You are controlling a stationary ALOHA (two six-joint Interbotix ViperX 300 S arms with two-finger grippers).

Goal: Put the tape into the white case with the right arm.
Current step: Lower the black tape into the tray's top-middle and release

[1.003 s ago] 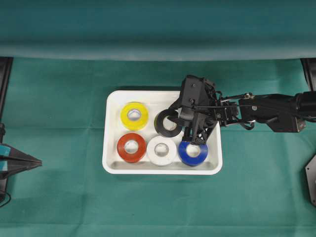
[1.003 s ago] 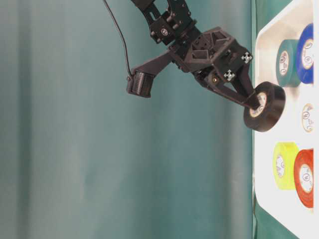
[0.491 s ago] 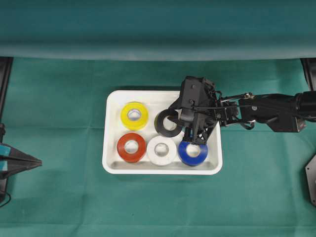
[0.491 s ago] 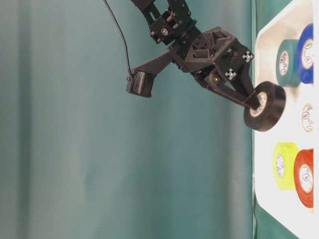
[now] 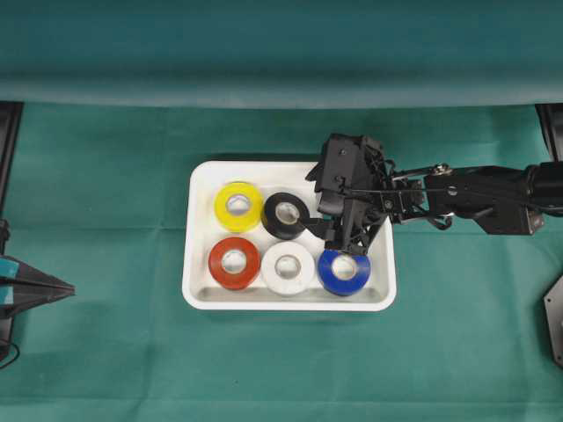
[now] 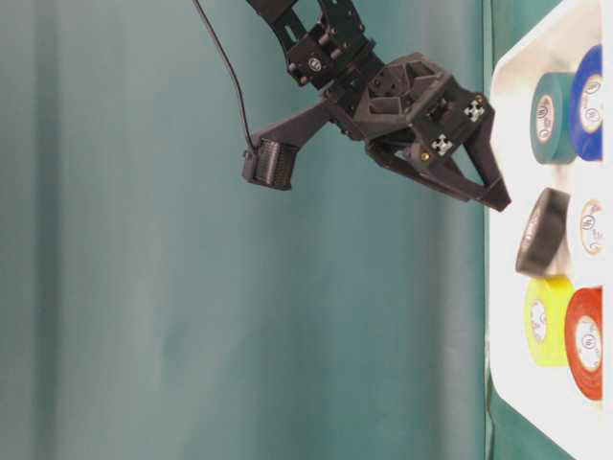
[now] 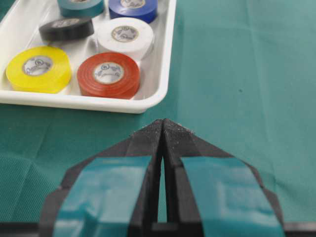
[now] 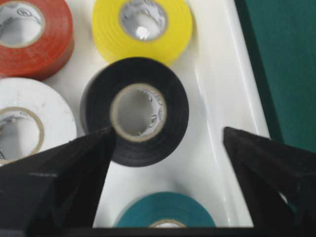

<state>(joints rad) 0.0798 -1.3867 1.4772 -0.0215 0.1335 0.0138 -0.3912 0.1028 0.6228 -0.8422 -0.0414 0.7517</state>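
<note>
Just above the white case [image 5: 201, 294], the right tool [image 5: 327, 236] hangs with its two black fingers spread apart and nothing between them. Below it, the black tape [image 5: 286, 215] is free of the tool and inside the case, next to the yellow roll [image 5: 238, 207]. From the side view the black tape [image 6: 542, 232] looks tilted rather than flat, so it may not have settled yet; the wrist view shows one finger [image 8: 64, 177] right at its edge, and whether they touch cannot be told.

Five other rolls share the case: yellow, a red roll [image 5: 234, 262], a white roll [image 5: 288, 267], a blue roll [image 5: 344, 272] and a green roll [image 8: 165, 212], the last mostly hidden under the arm from overhead. At the table's left edge, the left tool [image 7: 162, 129] rests with its blue-banded fingers pressed together, holding nothing, well clear of the case.

Risks from here appear small but real. A finger close to the black tape could catch its rim as the arm lifts away, dragging or flipping it onto a neighbour. A tilted roll might also roll against the yellow or white one before lying flat. A withdrawal sweeping low could clip the case's raised rim and shift it on the green cloth [image 5: 106, 176].
</note>
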